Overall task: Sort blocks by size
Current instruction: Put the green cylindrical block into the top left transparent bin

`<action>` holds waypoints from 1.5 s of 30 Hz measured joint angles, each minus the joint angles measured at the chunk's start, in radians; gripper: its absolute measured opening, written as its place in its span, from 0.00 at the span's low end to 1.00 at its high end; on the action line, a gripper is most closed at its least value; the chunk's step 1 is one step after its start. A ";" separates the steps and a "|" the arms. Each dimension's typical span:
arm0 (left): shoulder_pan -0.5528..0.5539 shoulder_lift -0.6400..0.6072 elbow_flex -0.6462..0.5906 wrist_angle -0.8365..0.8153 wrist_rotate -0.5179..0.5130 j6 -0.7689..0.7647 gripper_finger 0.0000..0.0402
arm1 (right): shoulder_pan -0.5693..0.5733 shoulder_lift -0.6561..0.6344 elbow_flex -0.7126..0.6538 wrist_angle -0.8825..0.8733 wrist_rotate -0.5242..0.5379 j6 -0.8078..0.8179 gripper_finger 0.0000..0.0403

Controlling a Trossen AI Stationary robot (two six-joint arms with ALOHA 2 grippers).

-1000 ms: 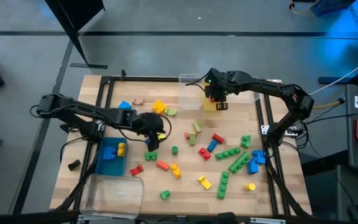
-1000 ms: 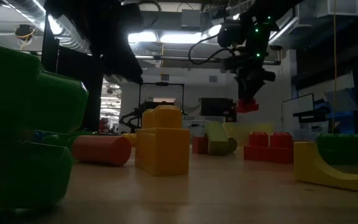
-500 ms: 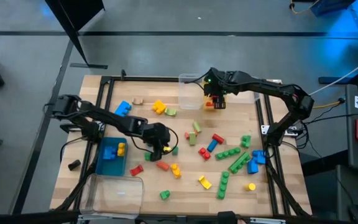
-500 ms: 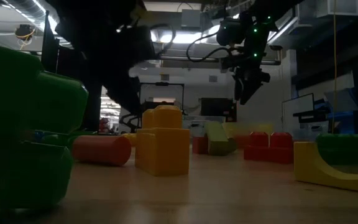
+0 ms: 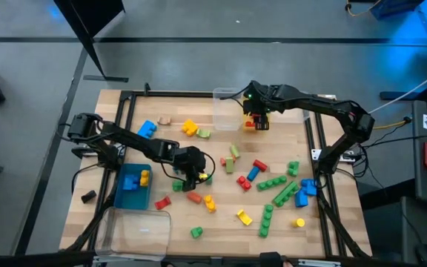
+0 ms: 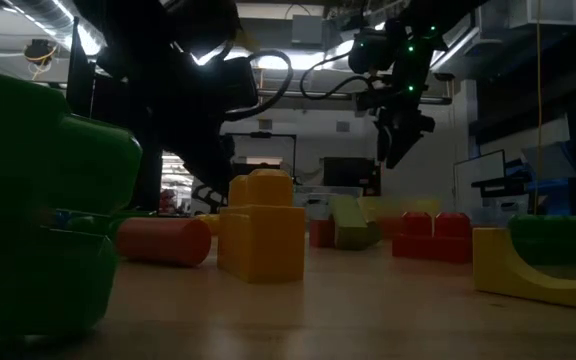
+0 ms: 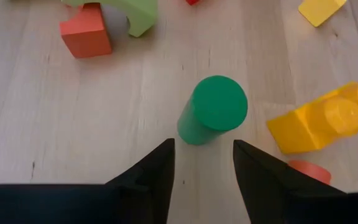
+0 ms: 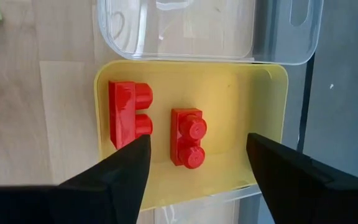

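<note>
Blocks of many colours lie scattered over the wooden table (image 5: 221, 208). My left gripper (image 7: 204, 163) is open and low over the table's middle (image 5: 193, 175). Just beyond its fingertips a green cylinder block (image 7: 211, 117) stands on end, untouched. A yellow block (image 7: 325, 124) and an orange block (image 7: 86, 38) lie near it. My right gripper (image 8: 196, 140) hangs open above a yellow bin (image 8: 253, 112) at the far side (image 5: 256, 119). Two red blocks (image 8: 128, 121) (image 8: 187, 137) lie on that bin's floor.
A clear bin (image 5: 227, 108) stands beside the yellow one. A blue bin (image 5: 132, 187) with a blue and a yellow block sits at the left, and a clear bin (image 5: 139, 227) sits at the near left. Green bars (image 5: 279, 191) crowd the right.
My right gripper has opened over the yellow bin. The red block it held has dropped into the bin beside the other. My left gripper has gone down and toward the table's near edge, closing in on the green cylinder.
</note>
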 joint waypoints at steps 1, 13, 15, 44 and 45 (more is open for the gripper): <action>0.000 0.002 0.000 0.001 0.000 -0.002 0.40 | 0.000 0.000 0.000 0.000 0.000 0.000 0.66; -0.003 0.051 0.000 0.090 0.000 0.033 0.59 | 0.000 0.000 0.000 -0.001 0.021 0.000 0.66; -0.007 0.056 0.000 0.103 0.001 0.034 0.59 | 0.000 0.000 0.000 -0.001 0.025 0.000 0.66; 0.034 0.141 0.052 0.267 -0.002 -0.102 0.30 | -0.062 -0.089 0.000 -0.039 0.033 0.046 0.66; 0.046 0.139 0.068 0.267 0.007 -0.105 0.30 | -0.071 -0.095 0.000 -0.044 0.027 0.058 0.66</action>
